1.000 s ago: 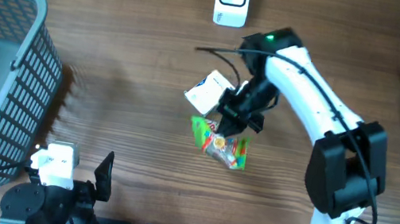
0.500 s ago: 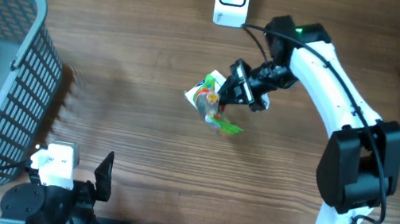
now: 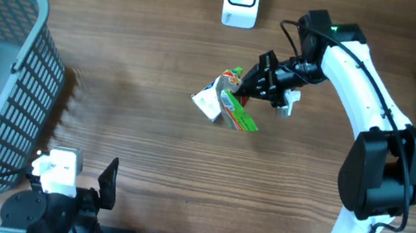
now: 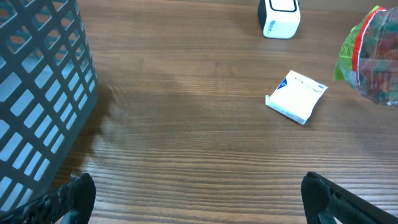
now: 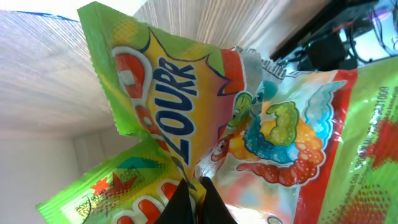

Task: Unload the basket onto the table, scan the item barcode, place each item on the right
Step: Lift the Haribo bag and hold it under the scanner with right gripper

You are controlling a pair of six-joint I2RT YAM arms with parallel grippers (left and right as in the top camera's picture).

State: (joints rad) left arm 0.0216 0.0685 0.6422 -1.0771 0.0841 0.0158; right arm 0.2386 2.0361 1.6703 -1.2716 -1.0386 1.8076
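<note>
Green candy bag, long axis diagonal

Brown wood-grain surface fills the overhead view edge to edge. Grain runs left-right w/ faint plank seams & a few darker streaks. Light is soft & even, from above, matte sheen on the wood. One blurry dark shadow sits at left-centre, also seen in left wrist view. In right wrist view the wood looks bleached; pale plain patch below it, maybe wall, can't tell.
</note>
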